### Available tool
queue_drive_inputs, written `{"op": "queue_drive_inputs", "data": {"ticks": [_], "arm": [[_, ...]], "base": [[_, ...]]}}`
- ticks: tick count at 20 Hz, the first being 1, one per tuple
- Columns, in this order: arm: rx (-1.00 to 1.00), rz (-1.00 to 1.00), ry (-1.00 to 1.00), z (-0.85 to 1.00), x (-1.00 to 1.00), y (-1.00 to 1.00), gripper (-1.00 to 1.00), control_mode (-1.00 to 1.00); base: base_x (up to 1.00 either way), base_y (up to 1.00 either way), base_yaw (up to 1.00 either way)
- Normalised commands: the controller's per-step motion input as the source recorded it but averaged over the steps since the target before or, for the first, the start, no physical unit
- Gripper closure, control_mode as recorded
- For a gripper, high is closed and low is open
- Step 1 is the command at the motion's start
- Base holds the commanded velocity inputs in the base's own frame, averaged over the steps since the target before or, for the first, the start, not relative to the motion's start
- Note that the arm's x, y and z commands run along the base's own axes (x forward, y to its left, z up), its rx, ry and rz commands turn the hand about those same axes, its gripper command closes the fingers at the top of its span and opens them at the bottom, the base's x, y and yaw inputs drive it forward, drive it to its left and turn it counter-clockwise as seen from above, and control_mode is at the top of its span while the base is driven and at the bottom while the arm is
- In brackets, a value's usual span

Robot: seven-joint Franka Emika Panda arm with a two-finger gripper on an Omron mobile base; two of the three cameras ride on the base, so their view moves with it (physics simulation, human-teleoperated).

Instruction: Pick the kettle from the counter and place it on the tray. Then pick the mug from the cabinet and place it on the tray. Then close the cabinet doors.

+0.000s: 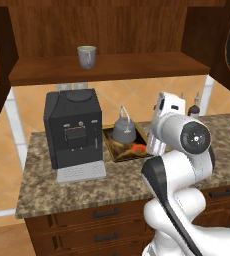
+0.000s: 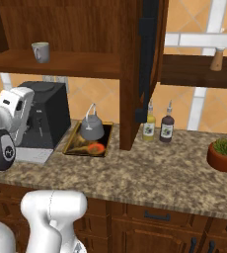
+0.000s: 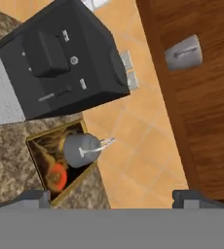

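Kettle (image 3: pixel 81 150) on tray (image 3: pixel 38 146), mug (image 3: pixel 183 52) on cabinet shelf (image 3: pixel 206 112)

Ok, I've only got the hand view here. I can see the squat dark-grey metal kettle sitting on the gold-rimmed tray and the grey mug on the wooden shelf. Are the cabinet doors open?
Observer: Yes. In the right base view the dark wooden right cabinet door stands open, edge-on to the camera.
Operator: Is anything on the brown-speckled granite counter past that door?
Observer: A small yellowish bottle and a small dark bottle stand side by side just beyond it.
Operator: And further along?
Observer: A green potted plant in a reddish bowl sits further right on the counter.
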Motion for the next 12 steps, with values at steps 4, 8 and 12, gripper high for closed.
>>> {"op": "queue_drive_inputs", "data": {"ticks": [4,8,12], "arm": [[0.64,-0.19,0.03,0.50,-0.20,0.16,-1.00,-1.00],[0.60,-0.22,0.02,0.45,-0.20,0.17,-1.00,-1.00],[0.47,-0.24,0.00,0.29,-0.03,0.28,-1.00,-1.00]], "base": [[0.00,0.00,0.00],[0.00,0.00,0.00],[0.00,0.00,0.00]]}}
